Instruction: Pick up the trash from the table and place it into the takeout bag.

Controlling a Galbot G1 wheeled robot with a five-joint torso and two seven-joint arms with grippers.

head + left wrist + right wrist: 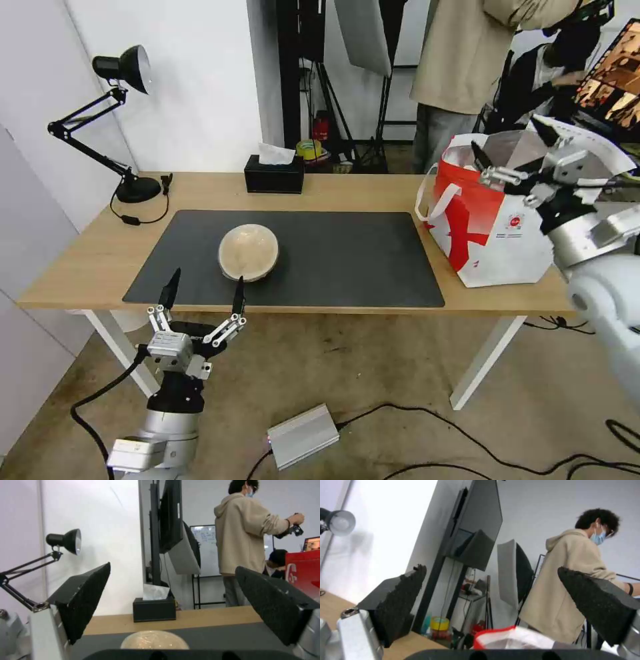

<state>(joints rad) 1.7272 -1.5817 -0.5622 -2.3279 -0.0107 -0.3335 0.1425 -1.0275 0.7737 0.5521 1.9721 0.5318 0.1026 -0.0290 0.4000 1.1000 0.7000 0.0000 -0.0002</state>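
Beige bowl (248, 252), open side up, was the one piece of trash seen on the dark mat (347, 260) of the wooden surface (87, 260). It lay just ahead of the left gripper (203, 293), roughly in line with the gap between its jaws. The jaws were spread wide, holding nothing.

Risks, as judged: the bowl's wide rim is on top, so jaws knocking against it could tip the bowl or squirt it across the mat. Closing low could catch a tip on the mat or on the near edge of the surface, since the gripper sat just off that edge. A shove forward could send the bowl toward the tissue box (273, 177).

Left arm pose: wrist low, in front of the near edge, jaws pointing up and forward toward the bowl.

Right gripper (510, 155) was raised over the open mouth of the takeout bag (500, 233), which stood at the right end of the surface, directly below the jaws. Jaws were spread and empty, pointing toward the lamp (120, 70) end. A careless descent could snag a strap handle (427, 200).
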